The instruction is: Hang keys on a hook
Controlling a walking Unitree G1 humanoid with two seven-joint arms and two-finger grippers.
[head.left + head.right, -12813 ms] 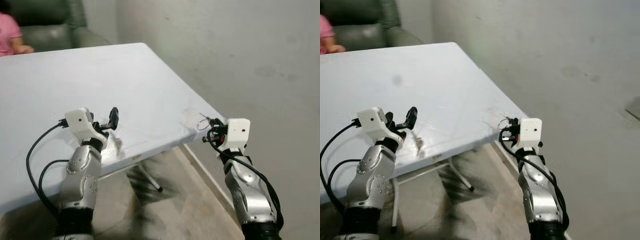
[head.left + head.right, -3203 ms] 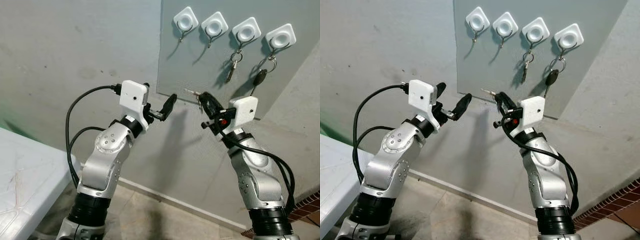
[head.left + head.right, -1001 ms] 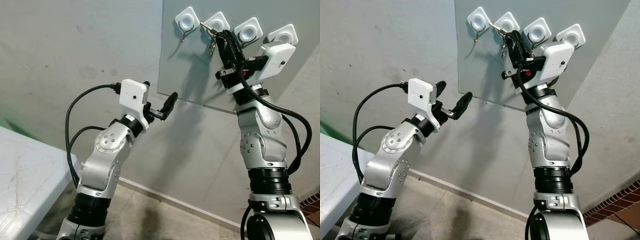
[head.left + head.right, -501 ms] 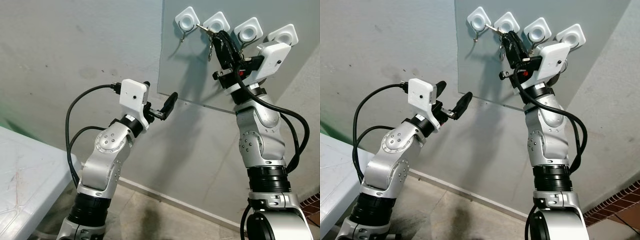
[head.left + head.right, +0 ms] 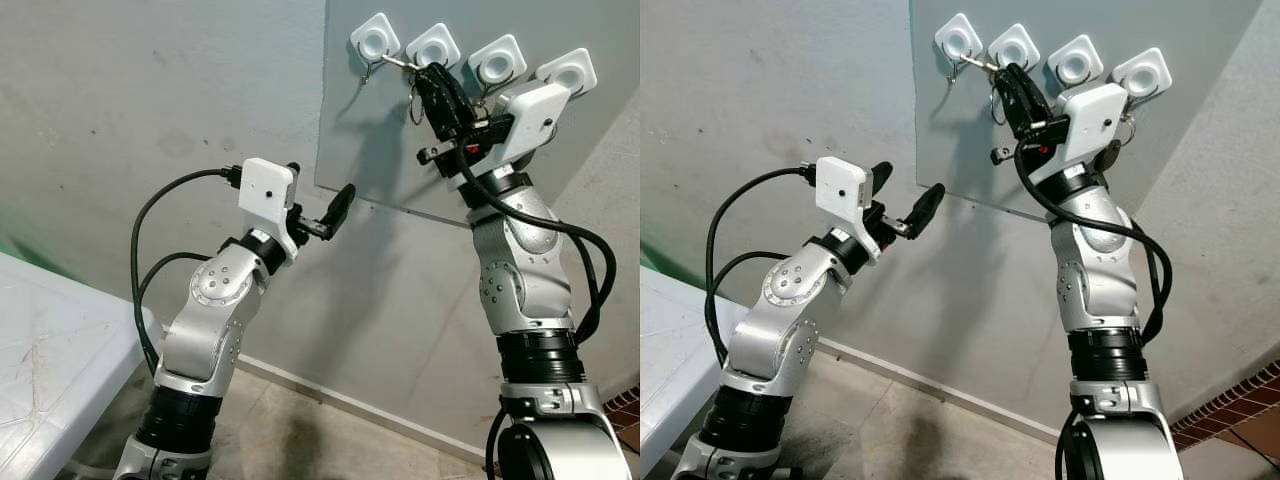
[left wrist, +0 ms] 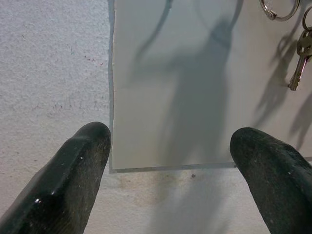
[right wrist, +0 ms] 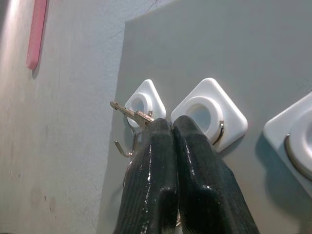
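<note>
Lower left of the frame: corner of a white table (image 5: 40, 370). Centre left: left gripper (image 5: 322, 212) held idle, fingers spread wide, empty, below the grey wall panel (image 5: 380, 150). Upper centre: four white hooks in a row, leftmost hook (image 5: 372, 45) bare, second hook (image 5: 432, 46) alongside. Upper right: right gripper (image 5: 1006, 82) raised, fingers pinched shut on the keys (image 7: 130, 113), blade poking toward the leftmost hook, ring dangling beneath. Far right: two hooks already hung with other keys (image 6: 298, 57). Carried and lifted, not yet hooked; ring placement and release apparently remaining.
</note>
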